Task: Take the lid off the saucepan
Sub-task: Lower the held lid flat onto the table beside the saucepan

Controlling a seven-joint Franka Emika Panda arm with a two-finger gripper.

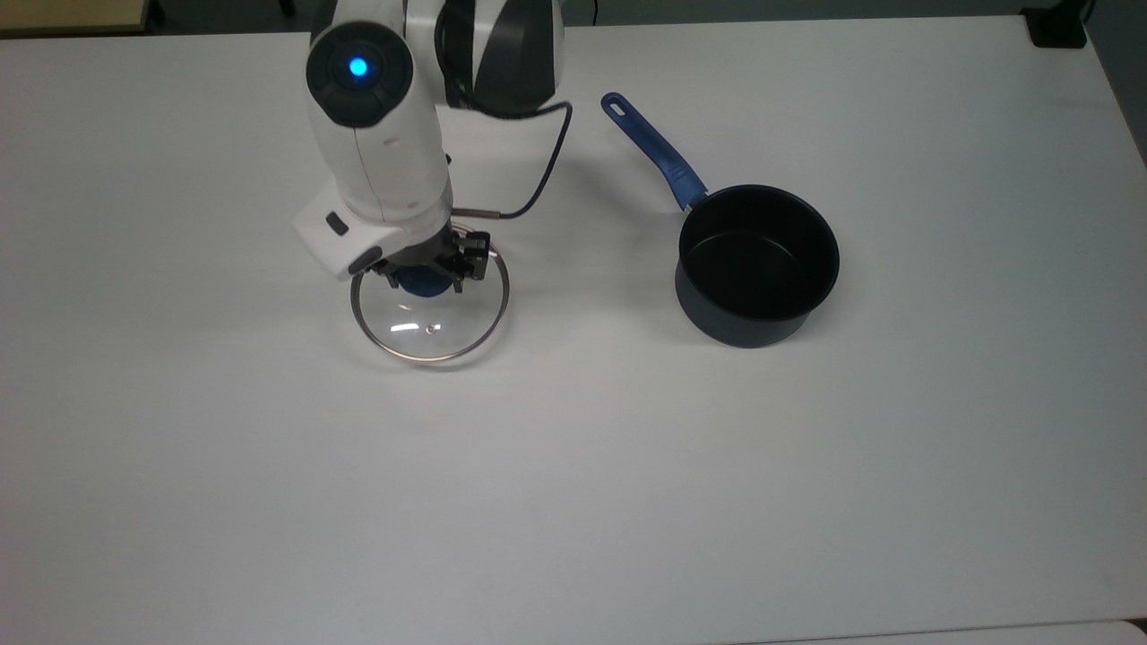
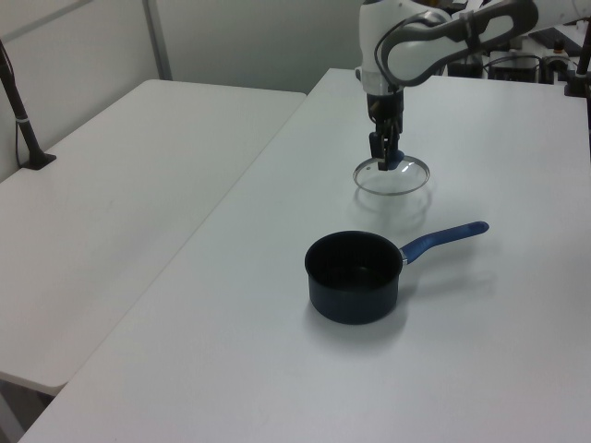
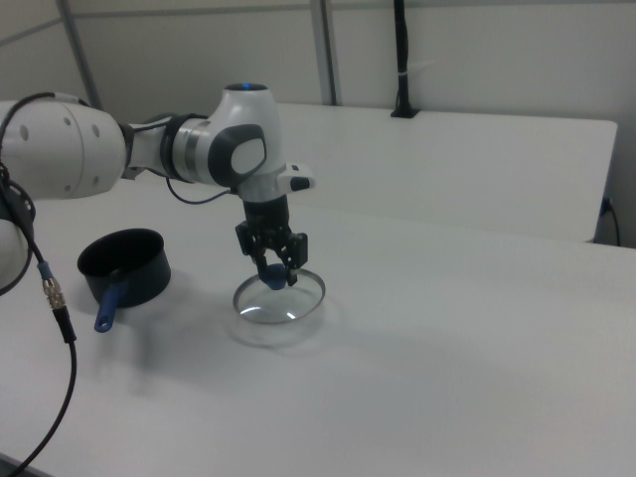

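Note:
The lid (image 1: 432, 333) (image 2: 393, 184) (image 3: 285, 304) is a clear glass disc with a metal rim, hanging level just over the white table (image 1: 573, 502). My gripper (image 1: 428, 273) (image 2: 385, 159) (image 3: 274, 274) points straight down, shut on the lid's blue knob. The saucepan (image 1: 757, 264) (image 2: 354, 277) (image 3: 125, 265) stands uncovered on the table, well off to the top view's right of the lid. Its dark inside looks empty. Its blue handle (image 1: 654, 148) points up and to the top view's left.
A second white table (image 2: 120, 185) (image 3: 477, 159) adjoins this one, with a black post (image 2: 18, 101) (image 3: 400, 60) on it. A black cable (image 1: 538, 179) loops off the arm. A black object (image 1: 1057, 27) sits at the top view's upper right corner.

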